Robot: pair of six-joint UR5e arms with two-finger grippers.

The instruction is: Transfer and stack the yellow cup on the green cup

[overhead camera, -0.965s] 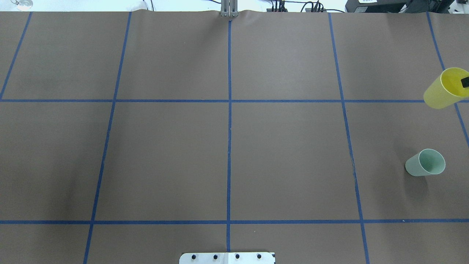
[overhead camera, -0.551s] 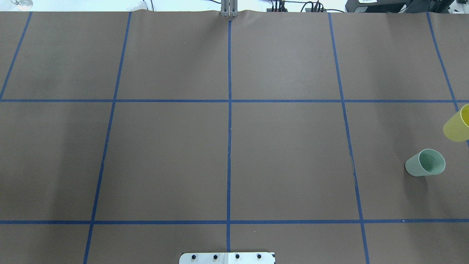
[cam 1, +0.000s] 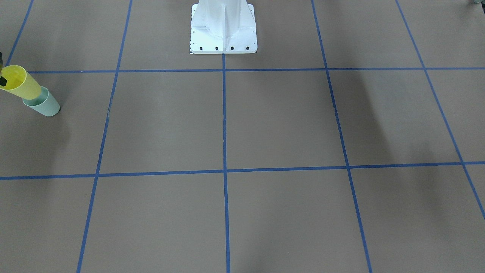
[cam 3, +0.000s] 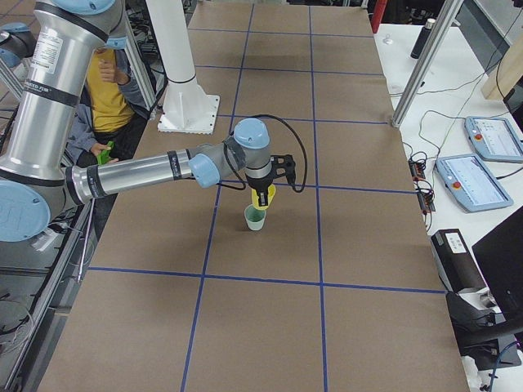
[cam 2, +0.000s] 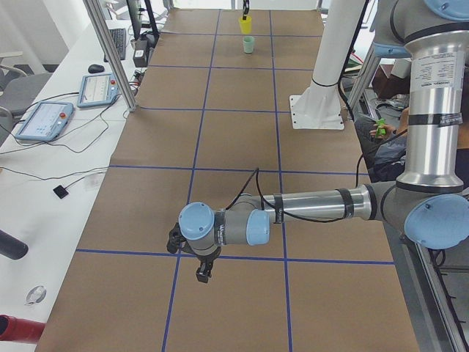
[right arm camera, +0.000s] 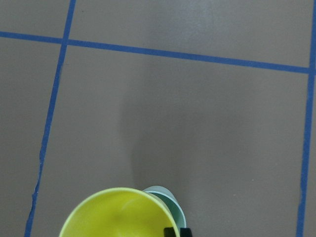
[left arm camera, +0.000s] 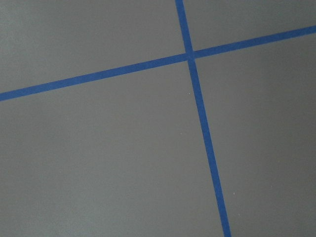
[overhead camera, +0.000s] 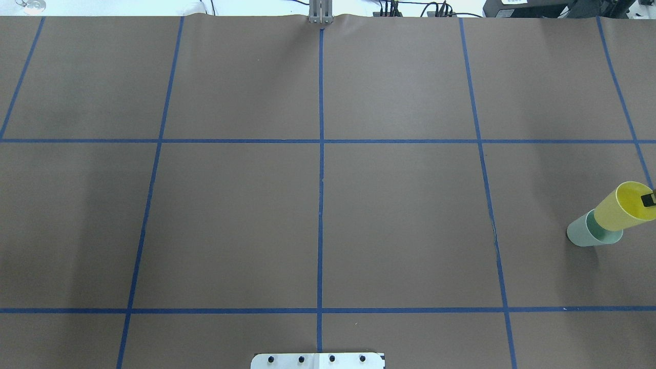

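The yellow cup (overhead camera: 621, 209) hangs upright at the table's right end, its base right at the mouth of the green cup (overhead camera: 581, 236), which stands on the brown paper. Whether the base is inside the green cup I cannot tell. My right gripper (cam 3: 262, 190) is shut on the yellow cup's rim, and one black finger (right arm camera: 171, 231) shows inside the wall. The front view has the yellow cup (cam 1: 19, 86) over the green cup (cam 1: 46, 106) at its left edge. My left gripper (cam 2: 204, 273) hangs low over the far left of the table; its state I cannot tell.
The white robot pedestal (cam 1: 223, 28) stands at the table's near middle. Blue tape lines (overhead camera: 320, 179) grid the brown paper. A seated person (cam 3: 110, 90) is beside the robot's base. Tablets (cam 3: 476, 181) and cables lie on side benches.
The yellow cup has travelled from the back right toward the robot, left the overhead view's edge partly, and now sits over the green cup. The green cup has not moved.
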